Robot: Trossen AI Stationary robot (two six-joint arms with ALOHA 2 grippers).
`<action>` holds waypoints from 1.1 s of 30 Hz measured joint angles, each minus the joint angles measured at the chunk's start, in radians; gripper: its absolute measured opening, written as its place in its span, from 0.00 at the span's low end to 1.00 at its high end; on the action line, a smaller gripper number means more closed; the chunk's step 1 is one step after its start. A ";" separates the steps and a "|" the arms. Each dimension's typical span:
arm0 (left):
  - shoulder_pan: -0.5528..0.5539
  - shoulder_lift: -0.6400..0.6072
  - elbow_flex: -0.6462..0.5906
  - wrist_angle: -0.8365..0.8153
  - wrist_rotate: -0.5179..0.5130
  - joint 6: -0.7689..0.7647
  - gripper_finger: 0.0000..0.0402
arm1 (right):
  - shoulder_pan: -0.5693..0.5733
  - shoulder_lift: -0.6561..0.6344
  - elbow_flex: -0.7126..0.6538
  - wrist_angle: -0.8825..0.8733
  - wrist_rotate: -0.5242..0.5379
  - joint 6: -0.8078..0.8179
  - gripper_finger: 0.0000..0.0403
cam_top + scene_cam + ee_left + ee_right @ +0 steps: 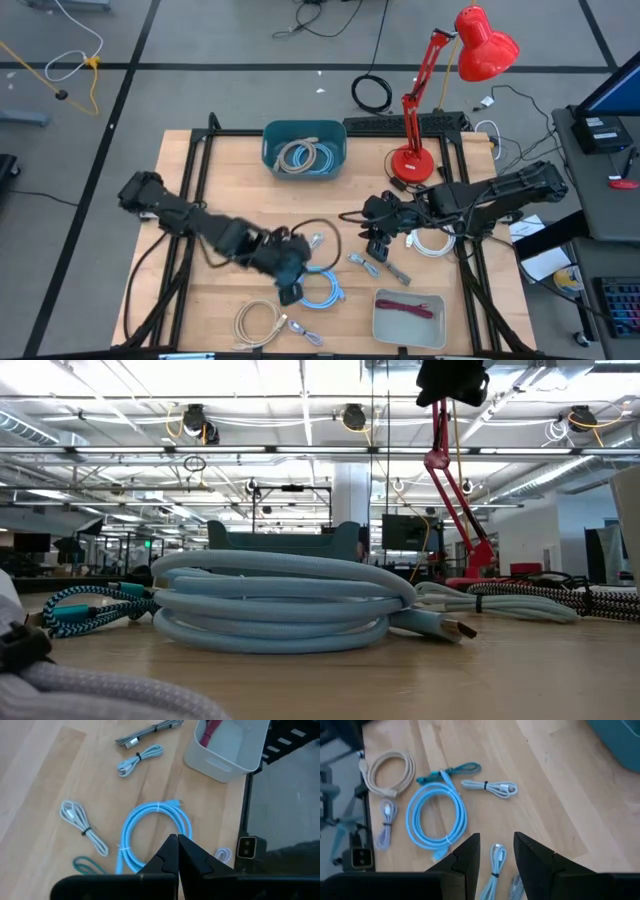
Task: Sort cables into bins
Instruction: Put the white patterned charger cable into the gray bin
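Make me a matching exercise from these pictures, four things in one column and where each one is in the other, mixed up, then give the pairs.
Things:
1. maroon cable
2. beige and blue coils
3. light blue coil
4. red lamp

Places:
A. inside the dark teal bin
B. loose on the table, beside the left gripper
C. inside the pale grey tray
D. standing at the table's far edge, beyond the right gripper

Pairs: 1-C, 2-A, 3-B, 4-D
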 joint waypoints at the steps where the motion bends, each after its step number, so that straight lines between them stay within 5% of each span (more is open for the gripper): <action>1: -0.026 0.000 0.000 -0.001 -0.028 -0.027 0.00 | 0.000 0.000 0.000 0.009 0.000 0.007 0.27; 8: -0.202 0.006 0.000 -0.075 -0.192 -0.265 0.00 | 0.003 0.000 0.000 0.024 0.050 0.034 0.27; 19: -0.370 0.008 -0.052 -0.254 -0.246 -0.635 0.01 | 0.050 0.000 0.000 0.044 0.125 0.087 0.27; 33: -0.422 0.009 -0.316 0.047 -0.222 -0.805 0.01 | 0.107 0.024 0.000 0.021 0.152 0.174 0.27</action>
